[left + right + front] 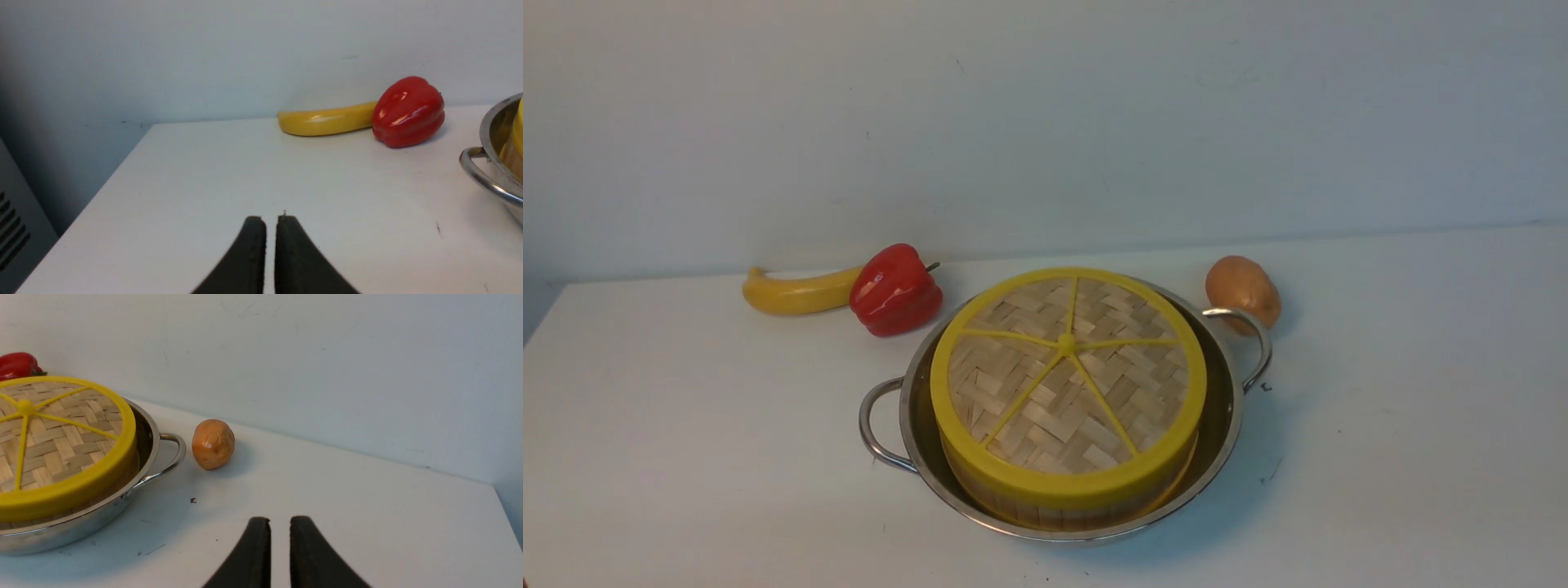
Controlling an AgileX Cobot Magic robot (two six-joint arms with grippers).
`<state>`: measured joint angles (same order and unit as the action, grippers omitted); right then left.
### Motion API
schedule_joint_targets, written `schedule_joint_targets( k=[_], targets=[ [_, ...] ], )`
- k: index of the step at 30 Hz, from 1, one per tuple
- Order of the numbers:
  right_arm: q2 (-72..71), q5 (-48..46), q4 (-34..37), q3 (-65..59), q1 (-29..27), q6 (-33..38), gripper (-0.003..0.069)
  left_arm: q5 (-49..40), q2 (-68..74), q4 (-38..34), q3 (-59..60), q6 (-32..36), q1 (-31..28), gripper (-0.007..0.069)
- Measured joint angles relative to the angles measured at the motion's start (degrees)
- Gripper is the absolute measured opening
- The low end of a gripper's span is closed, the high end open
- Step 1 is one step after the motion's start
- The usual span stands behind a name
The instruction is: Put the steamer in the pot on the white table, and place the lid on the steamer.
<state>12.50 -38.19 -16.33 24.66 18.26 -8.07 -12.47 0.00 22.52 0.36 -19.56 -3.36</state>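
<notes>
The pot (913, 445) stands in the middle of the white table (686, 425). The steamer (1045, 510) sits inside it; only its slat wall shows. The lid (1068, 371) lies flat on top of the steamer and hides its contents. Neither gripper shows in the front view. My left gripper (271, 218) is shut and empty over bare table left of the pot (496, 122). My right gripper (280, 518) is slightly open and empty over bare table right of the pot (81, 526) and the lid (53, 441).
A banana (796, 292) and a red pepper (894, 290) lie at the back left of the pot. A potato (1241, 290) sits by the pot's right handle (1254, 343). A wall runs behind. The table's left edge (102, 179) and right edge (506, 522) are close.
</notes>
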Motion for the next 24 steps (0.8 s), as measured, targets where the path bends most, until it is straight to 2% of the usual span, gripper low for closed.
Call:
schedule_joint_targets(
  k=[4,6,12,15,24],
  targets=[
    [0.0,0.0,0.0,0.0,0.0,0.0,0.0108,-1.4,0.0,-2.3,0.0,0.0,0.0,0.0045],
    [0.0,0.0,0.0,0.0,0.0,0.0,0.0111,-3.2,0.0,-5.8,0.0,0.7,0.0,0.005],
    [0.0,0.0,0.0,0.0,0.0,0.0,0.0132,-5.9,0.0,-15.2,0.0,11.3,0.0,0.0061],
    [0.0,0.0,0.0,0.0,0.0,0.0,0.0142,-6.0,0.0,-16.1,0.0,14.1,0.0,0.0062],
    [0.0,0.0,0.0,0.0,0.0,0.0,0.017,-6.0,0.0,-16.0,0.0,15.0,0.0,0.0079]
  ],
)
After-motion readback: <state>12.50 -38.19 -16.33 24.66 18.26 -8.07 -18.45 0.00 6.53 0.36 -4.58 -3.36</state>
